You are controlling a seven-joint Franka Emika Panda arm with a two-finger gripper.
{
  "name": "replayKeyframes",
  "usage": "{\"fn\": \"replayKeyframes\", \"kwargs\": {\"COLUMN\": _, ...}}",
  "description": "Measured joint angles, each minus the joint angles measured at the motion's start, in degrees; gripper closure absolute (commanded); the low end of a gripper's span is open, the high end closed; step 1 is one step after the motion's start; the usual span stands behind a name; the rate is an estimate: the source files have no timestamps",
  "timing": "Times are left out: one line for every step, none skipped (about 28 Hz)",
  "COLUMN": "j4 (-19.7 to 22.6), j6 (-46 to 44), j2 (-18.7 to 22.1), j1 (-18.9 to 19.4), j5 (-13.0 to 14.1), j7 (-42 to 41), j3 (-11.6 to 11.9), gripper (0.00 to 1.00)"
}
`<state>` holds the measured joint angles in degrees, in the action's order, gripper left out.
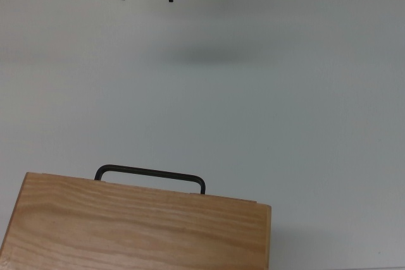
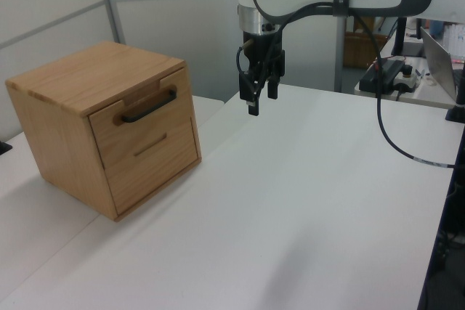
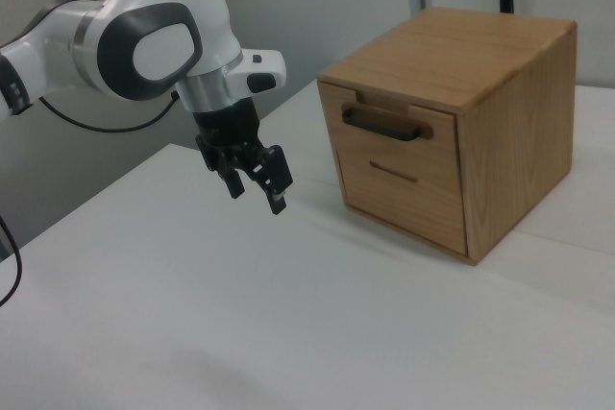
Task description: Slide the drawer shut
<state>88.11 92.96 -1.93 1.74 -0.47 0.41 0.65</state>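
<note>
Drawer (image 2: 144,112) sitting flush in the cabinet (image 3: 500,132), handle (image 1: 150,175) just proud of the front, so apparently closed already, with gripper (image 2: 260,96) spread, empty, hovering over the worktop (image 1: 253,105) well apart from the cabinet.

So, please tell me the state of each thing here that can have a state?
drawer: shut, front about flush with the cabinet.
handle: free, nothing touching it.
gripper: open, empty, hanging above the table, apart from the cabinet.
cabinet: upright on the table.
table: bare in front of the cabinet.
</note>
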Motion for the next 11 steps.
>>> {"fn": "replayKeyframes", "kwargs": {"j4": 0.0, "j6": 0.0, "j2": 0.0, "j1": 0.0, "j5": 0.0, "j7": 0.0, "j3": 0.0, "gripper": 0.0}}
{"fn": "replayKeyframes", "kwargs": {"j4": 0.0, "j6": -0.1, "j2": 0.0, "j1": 0.0, "j5": 0.0, "j7": 0.0, "j3": 0.0, "gripper": 0.0}}
{"fn": "replayKeyframes", "kwargs": {"j4": 0.0, "j6": -0.1, "j2": 0.0, "j1": 0.0, "j5": 0.0, "j7": 0.0, "j3": 0.0, "gripper": 0.0}}
{"fn": "replayKeyframes", "kwargs": {"j4": 0.0, "j6": -0.1, "j2": 0.0, "j1": 0.0, "j5": 0.0, "j7": 0.0, "j3": 0.0, "gripper": 0.0}}
{"fn": "replayKeyframes", "kwargs": {"j4": 0.0, "j6": -0.1, "j2": 0.0, "j1": 0.0, "j5": 0.0, "j7": 0.1, "j3": 0.0, "gripper": 0.0}}
{"fn": "replayKeyframes", "kwargs": {"j4": 0.0, "j6": -0.1, "j2": 0.0, "j1": 0.0, "j5": 0.0, "j7": 0.3, "j3": 0.0, "gripper": 0.0}}
{"fn": "replayKeyframes", "kwargs": {"j4": 0.0, "j6": -0.1, "j2": 0.0, "j1": 0.0, "j5": 0.0, "j7": 0.6, "j3": 0.0, "gripper": 0.0}}
{"fn": "replayKeyframes", "kwargs": {"j4": 0.0, "j6": -0.1, "j2": 0.0, "j1": 0.0, "j5": 0.0, "j7": 0.9, "j3": 0.0, "gripper": 0.0}}
{"fn": "replayKeyframes", "kwargs": {"j4": 0.0, "j6": -0.1, "j2": 0.0, "j1": 0.0, "j5": 0.0, "j7": 1.1, "j3": 0.0, "gripper": 0.0}}
{"fn": "replayKeyframes", "kwargs": {"j4": 0.0, "j6": -0.1, "j2": 0.0, "j1": 0.0, "j5": 0.0, "j7": 1.2, "j3": 0.0, "gripper": 0.0}}
{"fn": "replayKeyframes", "kwargs": {"j4": 0.0, "j6": -0.1, "j2": 0.0, "j1": 0.0, "j5": 0.0, "j7": 1.2, "j3": 0.0, "gripper": 0.0}}
